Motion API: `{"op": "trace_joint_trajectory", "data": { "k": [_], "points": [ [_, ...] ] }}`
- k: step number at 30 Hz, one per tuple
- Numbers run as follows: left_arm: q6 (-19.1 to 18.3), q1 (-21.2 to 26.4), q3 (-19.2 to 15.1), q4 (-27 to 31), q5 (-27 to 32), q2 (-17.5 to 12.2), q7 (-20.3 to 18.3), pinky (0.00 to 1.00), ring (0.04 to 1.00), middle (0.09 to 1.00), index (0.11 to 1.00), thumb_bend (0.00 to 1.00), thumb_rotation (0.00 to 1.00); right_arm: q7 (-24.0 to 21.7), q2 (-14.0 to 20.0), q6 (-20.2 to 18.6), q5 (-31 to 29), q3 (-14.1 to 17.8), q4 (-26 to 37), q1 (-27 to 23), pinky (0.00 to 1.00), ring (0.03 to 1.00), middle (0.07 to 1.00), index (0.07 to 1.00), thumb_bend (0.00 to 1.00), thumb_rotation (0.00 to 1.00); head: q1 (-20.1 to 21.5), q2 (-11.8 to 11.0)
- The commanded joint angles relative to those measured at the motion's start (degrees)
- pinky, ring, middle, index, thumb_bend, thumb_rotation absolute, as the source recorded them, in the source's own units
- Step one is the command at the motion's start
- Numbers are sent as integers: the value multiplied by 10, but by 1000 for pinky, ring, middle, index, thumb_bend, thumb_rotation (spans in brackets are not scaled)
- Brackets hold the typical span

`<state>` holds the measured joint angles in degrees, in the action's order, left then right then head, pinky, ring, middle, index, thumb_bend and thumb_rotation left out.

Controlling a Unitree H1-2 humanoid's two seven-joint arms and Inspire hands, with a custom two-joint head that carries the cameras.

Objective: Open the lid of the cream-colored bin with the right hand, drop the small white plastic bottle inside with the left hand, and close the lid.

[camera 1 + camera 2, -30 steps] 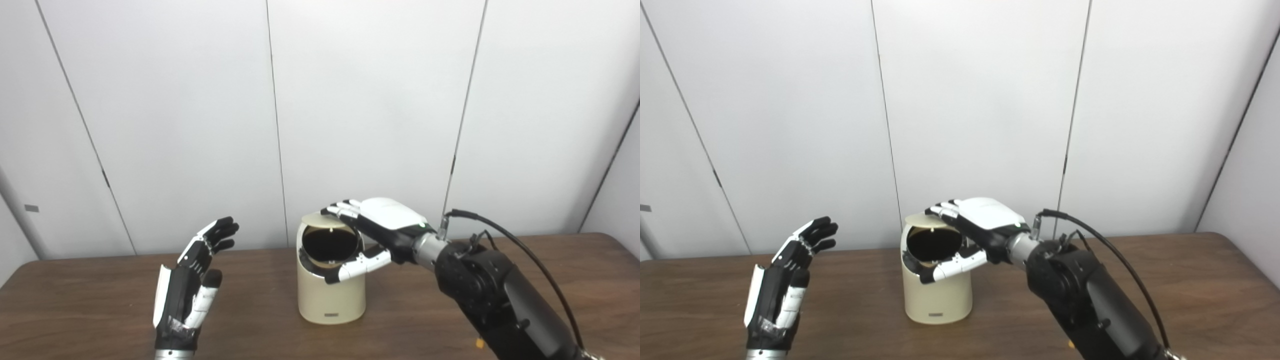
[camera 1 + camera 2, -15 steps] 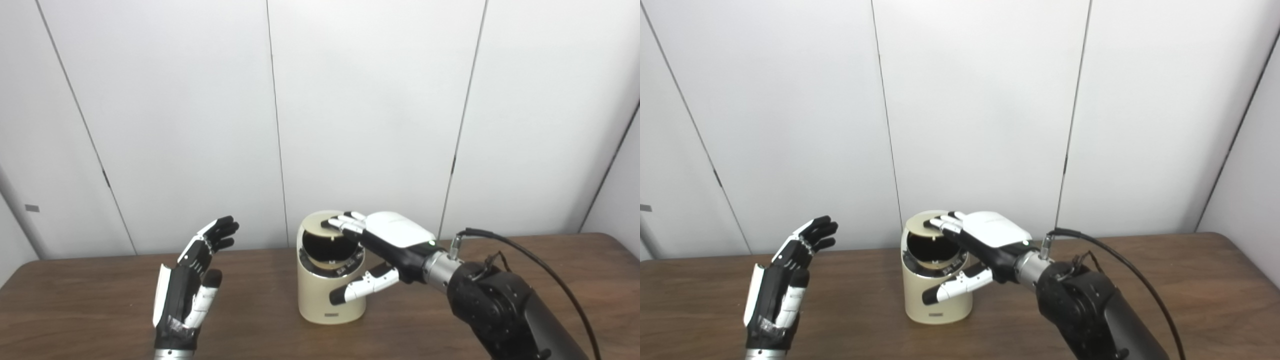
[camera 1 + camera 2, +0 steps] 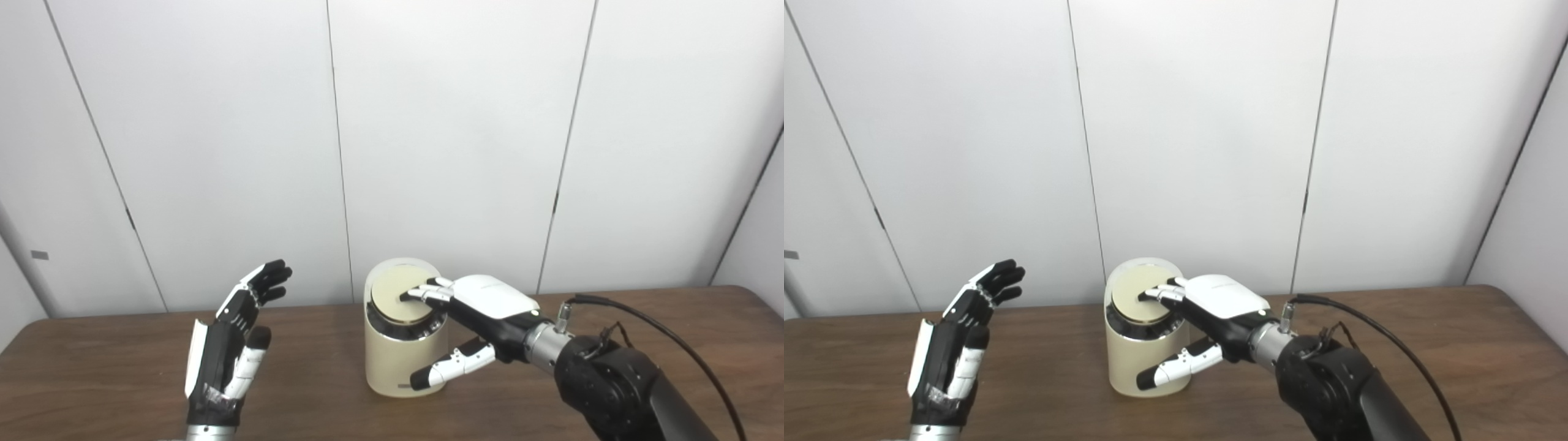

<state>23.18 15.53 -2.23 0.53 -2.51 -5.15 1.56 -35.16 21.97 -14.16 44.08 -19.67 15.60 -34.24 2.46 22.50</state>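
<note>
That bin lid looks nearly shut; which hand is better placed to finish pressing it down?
Right. The right hand has fingertips resting on the lid of the bin; the left hand is open, off to the side.

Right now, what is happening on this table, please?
A humanoid robot is working at a cream-colored bin on a wooden table. Its right hand rests its fingertips on the round lid, which lies flat over the opening. The left hand is raised beside the bin, open and holding nothing. No bottle is visible.
</note>
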Motion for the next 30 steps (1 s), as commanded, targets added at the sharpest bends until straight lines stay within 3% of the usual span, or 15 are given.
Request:
{"op": "trace_joint_trajectory", "data": {
  "k": [1,7,30],
  "points": [
    [5,13,-1,23,-3,1,1,785,823,798,819,814,874,1,6,3,2,4,-1,-17,963,977,885,881,1000,887,0,3],
    [4,14,0,27,-4,1,0,783,825,798,819,810,876,17,11,24,10,-6,-27,-17,909,890,801,793,1000,878,-3,7],
    [-11,14,1,39,-7,5,1,797,825,791,816,800,869,23,9,36,58,-36,-18,-8,920,867,746,724,1000,857,-7,20]
  ]
}}
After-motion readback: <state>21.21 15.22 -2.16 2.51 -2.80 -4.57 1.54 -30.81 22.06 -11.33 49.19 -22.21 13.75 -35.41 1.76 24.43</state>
